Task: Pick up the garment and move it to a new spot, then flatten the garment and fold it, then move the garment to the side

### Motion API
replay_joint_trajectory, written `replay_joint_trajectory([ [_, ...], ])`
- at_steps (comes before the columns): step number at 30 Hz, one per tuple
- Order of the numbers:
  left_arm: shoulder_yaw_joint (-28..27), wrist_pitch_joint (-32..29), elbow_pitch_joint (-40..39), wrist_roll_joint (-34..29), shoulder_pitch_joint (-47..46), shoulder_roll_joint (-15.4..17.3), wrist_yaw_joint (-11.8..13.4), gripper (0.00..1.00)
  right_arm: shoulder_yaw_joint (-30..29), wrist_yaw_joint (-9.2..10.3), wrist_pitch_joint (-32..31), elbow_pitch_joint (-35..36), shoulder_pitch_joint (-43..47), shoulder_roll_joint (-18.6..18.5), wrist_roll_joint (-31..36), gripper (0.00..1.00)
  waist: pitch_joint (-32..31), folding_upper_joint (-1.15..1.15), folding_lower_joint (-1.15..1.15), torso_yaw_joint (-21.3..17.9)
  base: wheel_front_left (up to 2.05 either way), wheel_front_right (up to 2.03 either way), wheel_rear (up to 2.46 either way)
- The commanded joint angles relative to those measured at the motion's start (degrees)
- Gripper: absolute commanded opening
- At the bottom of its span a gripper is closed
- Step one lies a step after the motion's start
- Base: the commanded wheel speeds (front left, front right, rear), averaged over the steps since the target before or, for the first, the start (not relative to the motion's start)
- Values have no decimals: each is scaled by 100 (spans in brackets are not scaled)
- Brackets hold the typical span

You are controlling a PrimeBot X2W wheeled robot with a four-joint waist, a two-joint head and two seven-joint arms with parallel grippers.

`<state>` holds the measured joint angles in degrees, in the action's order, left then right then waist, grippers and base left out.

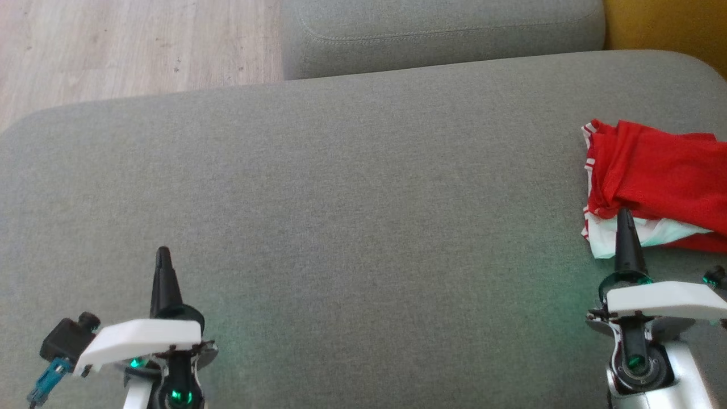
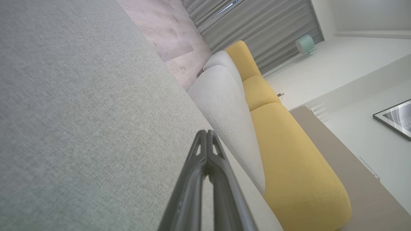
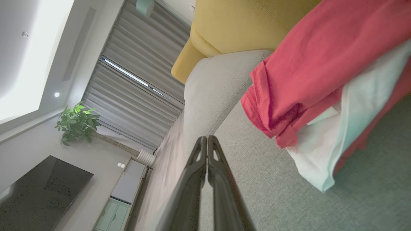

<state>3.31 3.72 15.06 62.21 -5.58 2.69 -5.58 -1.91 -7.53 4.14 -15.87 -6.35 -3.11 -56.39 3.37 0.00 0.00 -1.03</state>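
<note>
**A:** Where was the garment point(image 1: 653, 170) at that moment?

**B:** At the far right of the grey cushion point(image 1: 341, 199), running off the right edge of the head view. It lay in loose layers, red cloth over a white part that stuck out along the near edge. The rest of the cushion was bare.

**A:** And the grippers?

**B:** Both were pinched shut with nothing between the fingers. The left gripper point(image 1: 163, 254) sat low at the near left, well apart from the cloth. The right gripper point(image 1: 625, 218) was at the near right, its tip just beside the garment's near left corner. In the right wrist view the fingers pointed past the cloth without gripping it.

**A:** So how far along was the job?

**B:** I couldn't settle that. The garment lay at the side in layers, which would fit a rough fold already carried aside. But the layers were uneven and the white part was skewed, so it would equally fit a bundle waiting to be picked up, spread flat and folded.

**A:** Was anything plainly left to do?

**B:** In my judgement, if that was the fold, it was an untidy one.
</note>
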Motion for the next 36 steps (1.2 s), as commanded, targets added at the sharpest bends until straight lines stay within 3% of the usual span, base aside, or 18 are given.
replay_joint_trajectory([
  [1, -203, -44, -151, 177, -129, 87, -48, 0, 44, 2, -47, 190, -94, -112, -223, 0, -12, 0, 0, 4, 0, 0, 0],
  [36, -666, -658, -119, 2195, -75, 97, -147, 0, -178, 4, -647, 194, -6, -111, -2655, 0, -225, 0, 0, 73, 0, 0, 0],
])
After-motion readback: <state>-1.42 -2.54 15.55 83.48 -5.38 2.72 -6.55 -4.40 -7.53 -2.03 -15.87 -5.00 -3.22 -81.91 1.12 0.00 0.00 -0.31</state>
